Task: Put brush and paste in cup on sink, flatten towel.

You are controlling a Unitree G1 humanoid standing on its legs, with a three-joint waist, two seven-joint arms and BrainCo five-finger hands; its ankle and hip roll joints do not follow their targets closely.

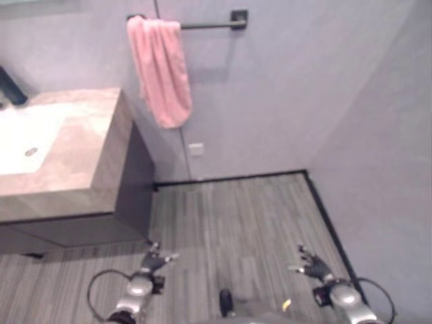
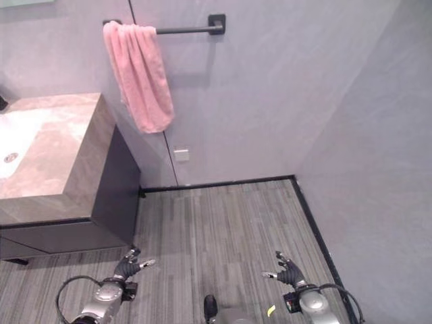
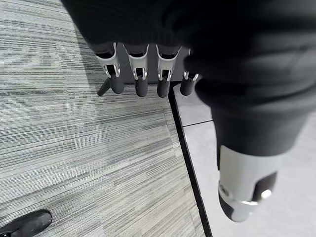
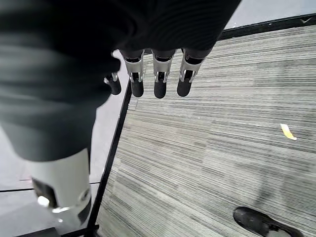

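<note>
1. up on the wall ahead of me, the pink towel (image 1: 160, 67) hangs bunched over the near end of the dark towel bar (image 1: 209, 25), folded thick on itself rather than spread along the rail.
2. to the left of it stands the vanity (image 1: 101, 175) with its stone top and the white sink (image 1: 27, 145) set into it; i see a dark object (image 1: 10, 86) at the back of the counter but cannot tell what it is, and i cannot make out a brush, paste or cup from here.
3. my left hand (image 1: 156, 260) hangs low over the striped floor (image 1: 236, 216), fingers straight and loosely spread, holding nothing; the left wrist view shows the same relaxed row of fingers (image 3: 140, 84) above bare floor.
4. my right hand (image 2: 289, 273) hangs just as low on the other side, fingers apart and empty, well away from both towel and sink.
5. i judge no step is properly in hand yet: both hands are free and far from anything the task names, and the towel looks unflattened.
6. the towel seems the nearest target, so the next move calls for stepping closer to the wall, raising an arm to bar height, and drawing the bunched cloth sideways along the rail.
7. the counter work would need me to turn left and look over the sink first.
</note>
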